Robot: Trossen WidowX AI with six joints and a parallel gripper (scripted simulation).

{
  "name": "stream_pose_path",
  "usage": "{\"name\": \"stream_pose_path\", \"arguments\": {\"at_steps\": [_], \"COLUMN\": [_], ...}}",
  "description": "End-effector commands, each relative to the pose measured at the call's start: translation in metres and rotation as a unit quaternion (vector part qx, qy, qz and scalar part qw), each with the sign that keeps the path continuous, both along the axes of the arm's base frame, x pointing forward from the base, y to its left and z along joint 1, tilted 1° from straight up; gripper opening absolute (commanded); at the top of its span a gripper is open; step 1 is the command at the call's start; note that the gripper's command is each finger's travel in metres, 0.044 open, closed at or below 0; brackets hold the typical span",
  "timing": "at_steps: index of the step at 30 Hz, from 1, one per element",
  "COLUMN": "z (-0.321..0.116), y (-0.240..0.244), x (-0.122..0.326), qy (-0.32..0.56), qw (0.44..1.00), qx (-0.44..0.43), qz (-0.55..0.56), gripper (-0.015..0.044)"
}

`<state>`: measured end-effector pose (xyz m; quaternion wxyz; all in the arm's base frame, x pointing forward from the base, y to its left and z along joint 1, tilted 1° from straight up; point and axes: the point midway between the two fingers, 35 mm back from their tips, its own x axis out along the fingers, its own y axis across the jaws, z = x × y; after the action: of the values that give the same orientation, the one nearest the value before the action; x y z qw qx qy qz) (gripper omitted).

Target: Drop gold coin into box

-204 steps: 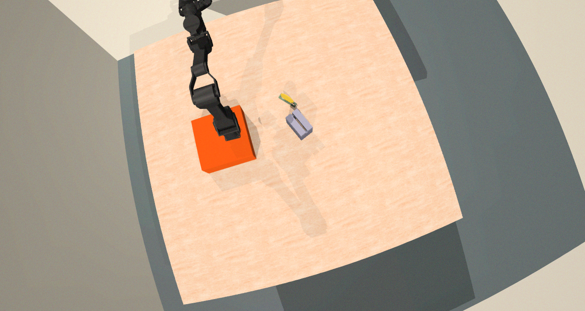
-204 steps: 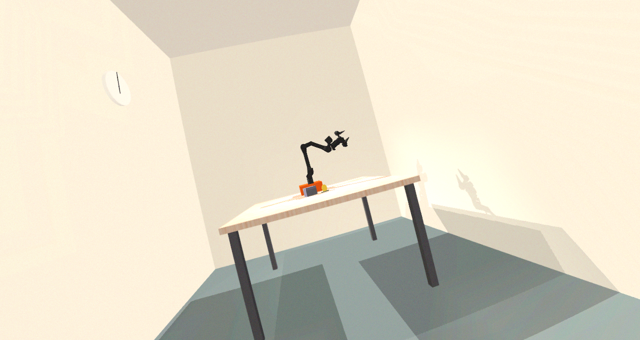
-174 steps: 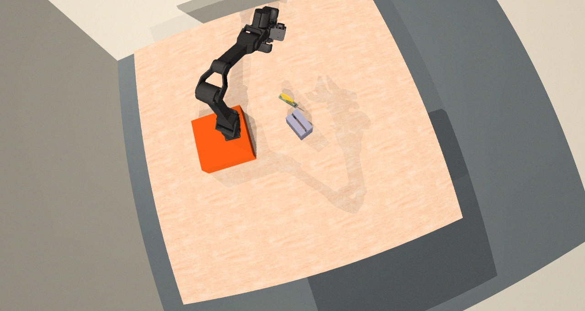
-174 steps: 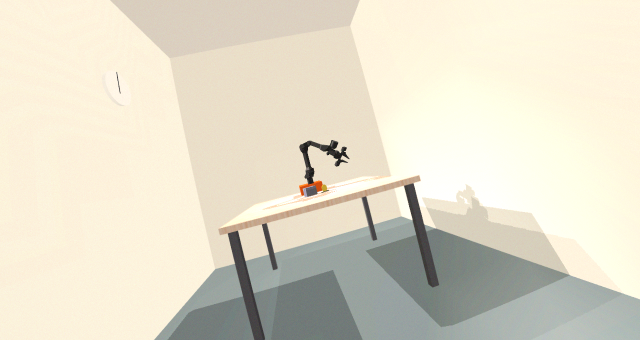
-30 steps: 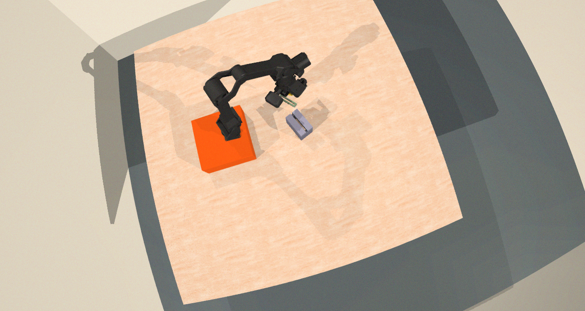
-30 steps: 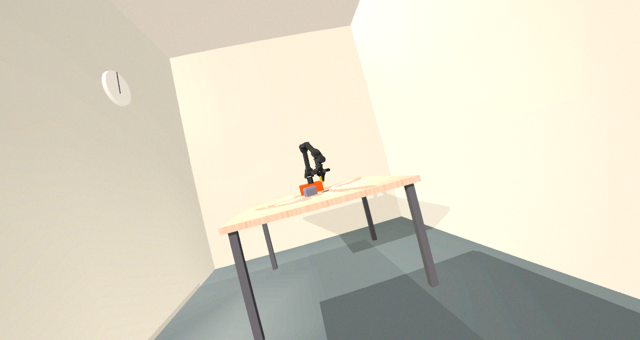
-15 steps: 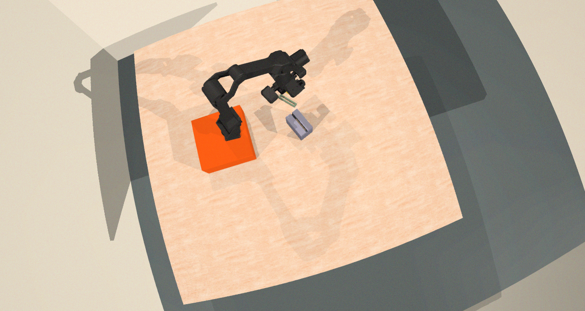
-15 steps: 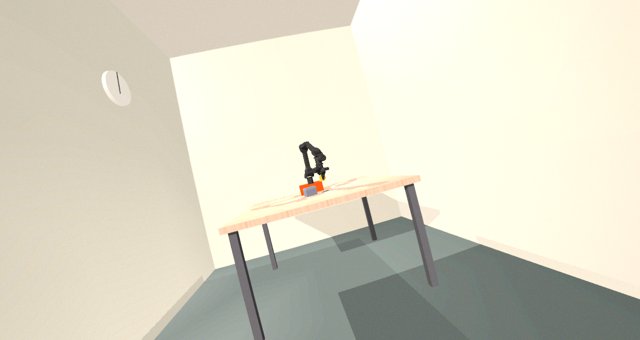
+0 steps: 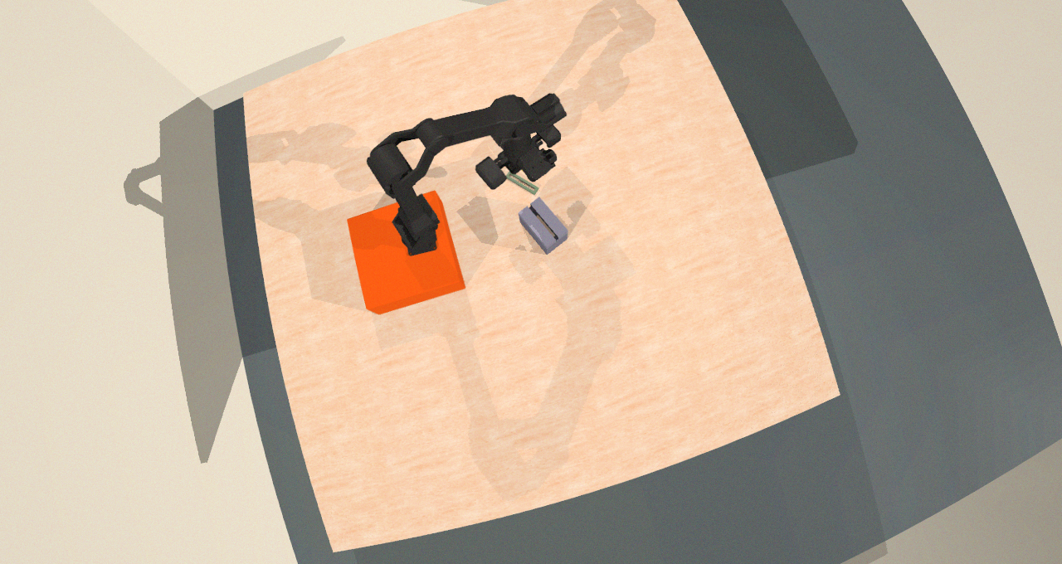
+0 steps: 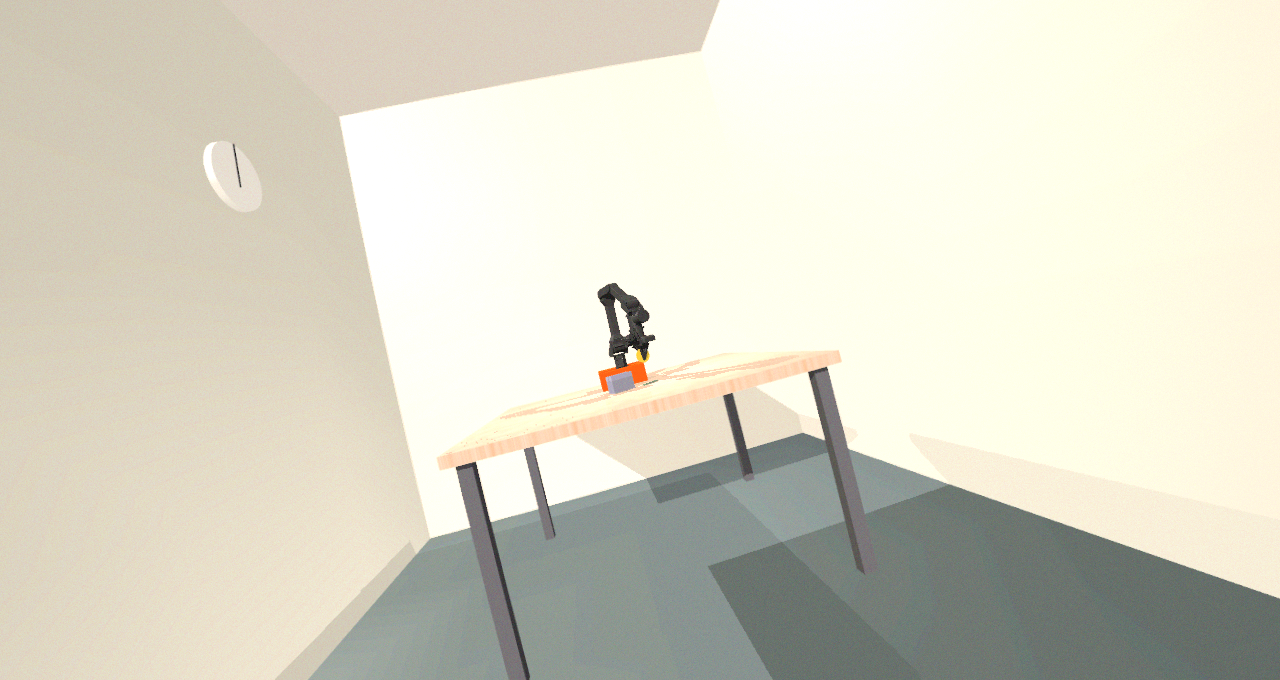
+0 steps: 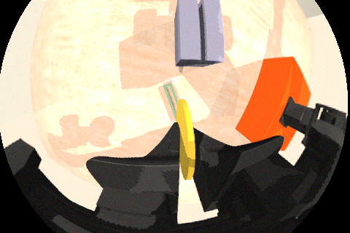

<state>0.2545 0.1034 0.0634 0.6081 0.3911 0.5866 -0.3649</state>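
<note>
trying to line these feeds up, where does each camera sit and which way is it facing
Top: overhead, looking down at the table; the whole arm on its orange base shows, beside the grey box.
Exterior: slightly above table height, far back, looking across at the table; the whole arm shows, small.
Wrist: on the arm by the gripper, looking past the fingers, shut on the gold coin, toward the empty green holder.
Shared: all three views show the grey box and orange base.

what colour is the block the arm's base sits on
Bright orange base block; clearest in the top view.
</note>
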Motion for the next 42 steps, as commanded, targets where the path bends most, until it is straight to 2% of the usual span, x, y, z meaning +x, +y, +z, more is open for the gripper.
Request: {"name": "stream_pose_path", "arguments": {"at_steps": [1, 42], "z": [0.000, 0.000], "y": [-0.010, -0.117], "x": [0.003, 0.019], "qy": [0.002, -0.001], "qw": [1.000, 1.000], "qx": [0.000, -0.007], "qz": [0.002, -0.002], "gripper": [0.0000, 0.0000]}}
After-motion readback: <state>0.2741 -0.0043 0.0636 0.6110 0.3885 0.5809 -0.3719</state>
